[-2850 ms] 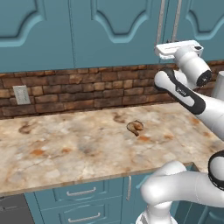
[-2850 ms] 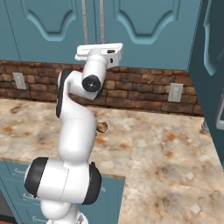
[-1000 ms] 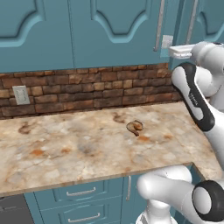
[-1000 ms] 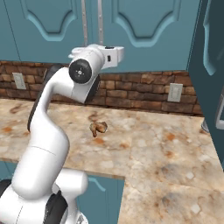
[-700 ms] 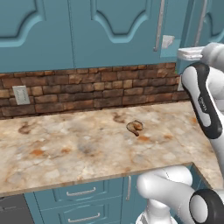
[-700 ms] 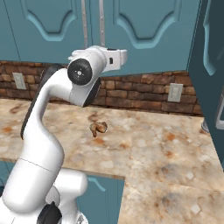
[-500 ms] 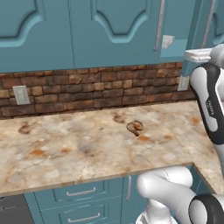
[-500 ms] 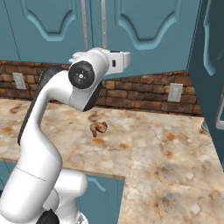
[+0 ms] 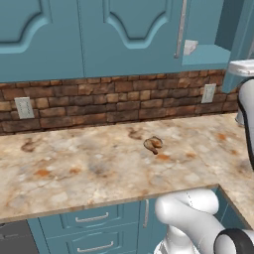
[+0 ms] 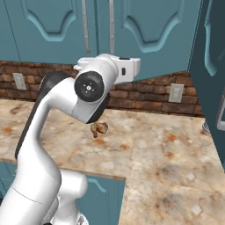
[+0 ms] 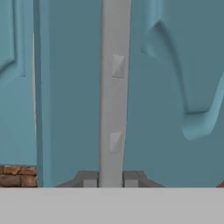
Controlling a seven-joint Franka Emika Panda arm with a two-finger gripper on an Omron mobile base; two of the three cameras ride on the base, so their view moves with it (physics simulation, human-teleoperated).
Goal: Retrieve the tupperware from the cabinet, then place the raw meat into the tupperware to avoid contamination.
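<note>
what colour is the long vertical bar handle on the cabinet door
Silver-grey, against the teal-blue cabinet door; the long bar handle shows best in the hand view.

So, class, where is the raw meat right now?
The raw meat lies on the marble counter, in front of the brick backsplash, below the cabinet doors.

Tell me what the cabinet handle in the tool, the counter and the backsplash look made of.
Handle: smooth silver-grey bar, likely brushed metal; matte, no sharp glints. Counter: polished stone, marble-like; cream with rusty-brown blotches. Backsplash: rough brick, brown and reddish blocks with mortar lines. All rendered, so these are looks only.
</note>
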